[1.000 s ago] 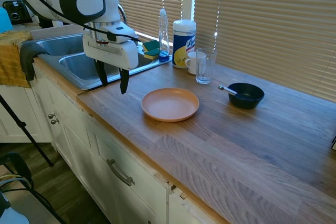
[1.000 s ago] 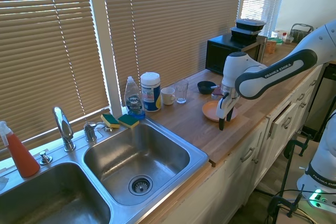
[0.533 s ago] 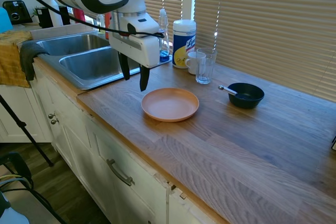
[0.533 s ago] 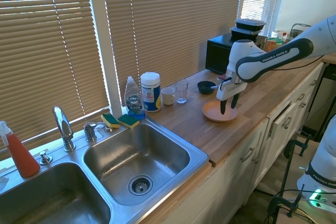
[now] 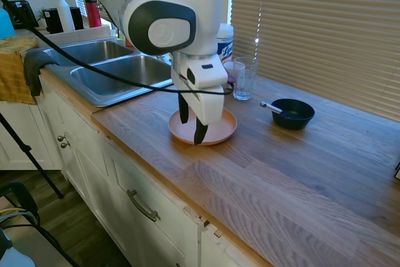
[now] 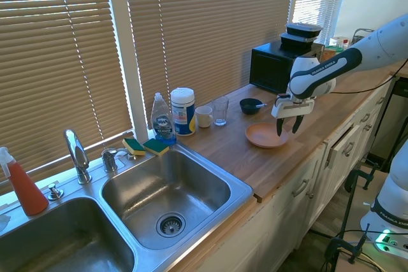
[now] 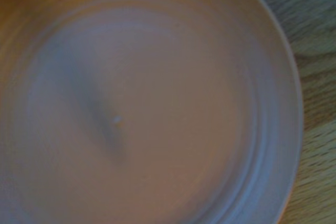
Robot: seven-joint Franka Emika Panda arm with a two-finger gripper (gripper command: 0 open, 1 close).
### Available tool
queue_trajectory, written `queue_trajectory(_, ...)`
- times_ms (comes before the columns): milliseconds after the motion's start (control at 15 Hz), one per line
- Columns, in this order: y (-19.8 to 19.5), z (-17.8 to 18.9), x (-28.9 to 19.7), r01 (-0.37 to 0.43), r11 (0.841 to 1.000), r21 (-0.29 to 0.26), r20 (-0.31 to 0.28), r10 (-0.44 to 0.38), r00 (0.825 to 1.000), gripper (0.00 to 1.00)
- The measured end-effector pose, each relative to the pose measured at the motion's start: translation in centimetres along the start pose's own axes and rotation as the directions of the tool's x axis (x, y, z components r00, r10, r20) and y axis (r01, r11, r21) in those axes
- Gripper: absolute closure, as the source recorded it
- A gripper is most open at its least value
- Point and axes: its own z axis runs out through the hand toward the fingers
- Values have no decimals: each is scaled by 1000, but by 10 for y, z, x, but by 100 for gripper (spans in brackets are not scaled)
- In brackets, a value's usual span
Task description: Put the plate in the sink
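The peach-orange plate (image 5: 226, 128) lies flat on the wooden counter, right of the sink (image 5: 111, 74). My gripper (image 5: 191, 126) hangs well above the plate, open, one finger over its near rim and the other over its inside. In the second exterior view the gripper (image 6: 287, 125) stands over the plate's (image 6: 262, 136) right edge, and the double steel sink (image 6: 167, 190) is far to the left. The plate (image 7: 147, 103) fills the blurred wrist view. Nothing is held.
A black bowl with a spoon (image 5: 292, 114) sits behind the plate. A glass (image 5: 244, 78), a mug and a wipes canister (image 6: 183, 111) stand by the blinds. A soap bottle (image 6: 162, 120) and sponges (image 6: 145, 146) are on the sink's back ledge, near the faucet (image 6: 76, 155). A microwave (image 6: 280, 65) is at the counter's far end.
The arm has swung from the sink's edge along the counter to the plate, and the gripper is now over it, still open. The plate has not moved.
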Motion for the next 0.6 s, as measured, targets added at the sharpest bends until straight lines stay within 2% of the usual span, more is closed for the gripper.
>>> queue_trajectory(133,-3,9,9,-43,999,7,23,43,999,0)
queue_trajectory(200,-7,12,13,-59,998,19,32,58,998,100)
queue_trajectory(600,-19,20,26,-82,994,77,63,78,995,100)
